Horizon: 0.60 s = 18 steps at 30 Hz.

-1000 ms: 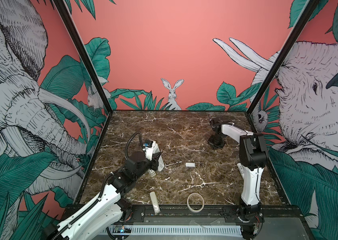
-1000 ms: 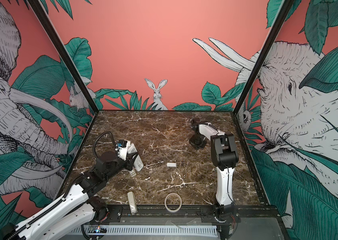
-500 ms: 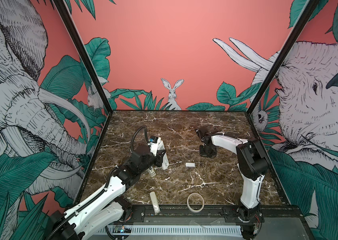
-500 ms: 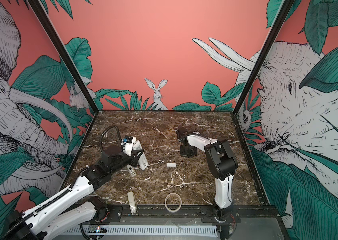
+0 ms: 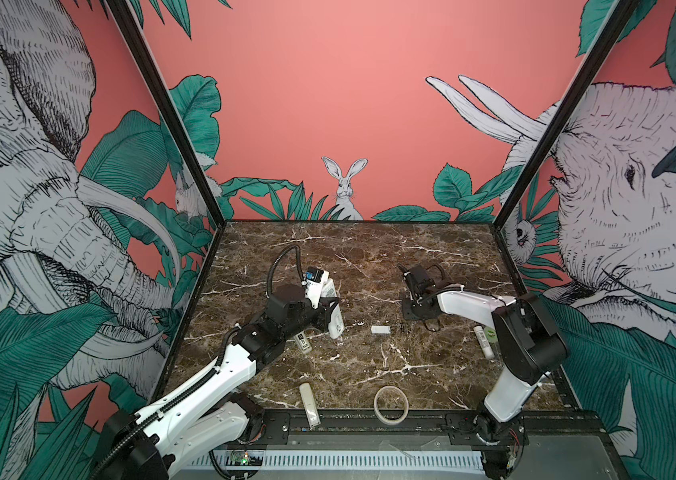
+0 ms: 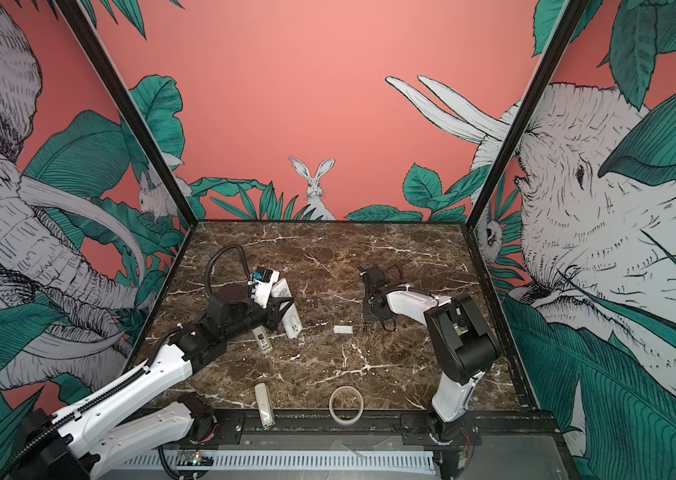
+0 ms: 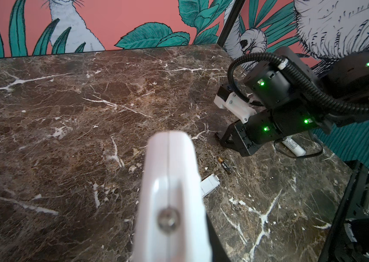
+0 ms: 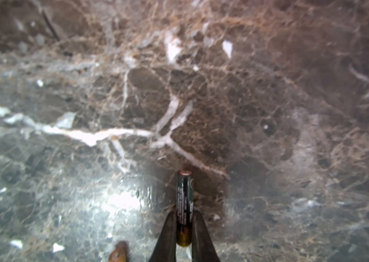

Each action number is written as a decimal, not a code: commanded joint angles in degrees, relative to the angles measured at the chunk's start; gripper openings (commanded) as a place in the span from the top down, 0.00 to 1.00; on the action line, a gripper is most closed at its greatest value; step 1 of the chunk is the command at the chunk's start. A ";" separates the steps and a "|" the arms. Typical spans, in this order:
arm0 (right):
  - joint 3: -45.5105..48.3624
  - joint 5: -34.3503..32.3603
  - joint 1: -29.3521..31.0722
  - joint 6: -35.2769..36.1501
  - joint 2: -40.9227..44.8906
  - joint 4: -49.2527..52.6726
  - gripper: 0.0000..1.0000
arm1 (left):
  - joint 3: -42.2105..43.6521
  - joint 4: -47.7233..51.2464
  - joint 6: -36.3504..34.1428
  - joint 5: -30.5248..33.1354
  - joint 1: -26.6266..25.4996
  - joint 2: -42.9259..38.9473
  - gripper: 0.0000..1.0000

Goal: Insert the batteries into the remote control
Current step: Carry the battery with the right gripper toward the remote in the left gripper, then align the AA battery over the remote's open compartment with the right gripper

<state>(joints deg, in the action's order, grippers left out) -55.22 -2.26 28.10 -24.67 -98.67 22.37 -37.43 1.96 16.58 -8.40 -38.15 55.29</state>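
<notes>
My left gripper (image 5: 326, 306) is shut on the white remote control (image 5: 335, 322) and holds it tilted above the marble at centre left. In the left wrist view its white end (image 7: 169, 172) fills the middle and hides my fingertips. My right gripper (image 8: 184, 219) is shut on a dark battery (image 8: 184, 192), which points at the marble close below. In both top views that gripper (image 5: 413, 309) hangs low, right of centre. A second battery (image 7: 224, 166) lies on the marble beside it. The white battery cover (image 5: 380, 329) lies between the two grippers.
A grey-white stick with a black-and-white label (image 5: 303, 341) lies under the left arm. A small cream remote (image 5: 310, 404) and a tape ring (image 5: 390, 404) lie at the front edge. A white tube (image 5: 484, 341) lies by the right arm's elbow.
The right gripper has swung left from the back right and come forward, still near the marble. The left gripper has carried the remote control a little right and further back.
</notes>
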 commanded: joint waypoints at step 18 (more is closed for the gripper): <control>9.41 19.49 6.98 14.29 22.44 -3.74 0.88 | -2.03 -10.34 6.39 -14.75 4.20 8.52 1.00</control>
<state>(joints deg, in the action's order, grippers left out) -45.91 13.63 33.87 -12.51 -77.95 19.90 -37.69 -3.97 20.62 -18.46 -35.14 63.44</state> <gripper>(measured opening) 0.122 0.208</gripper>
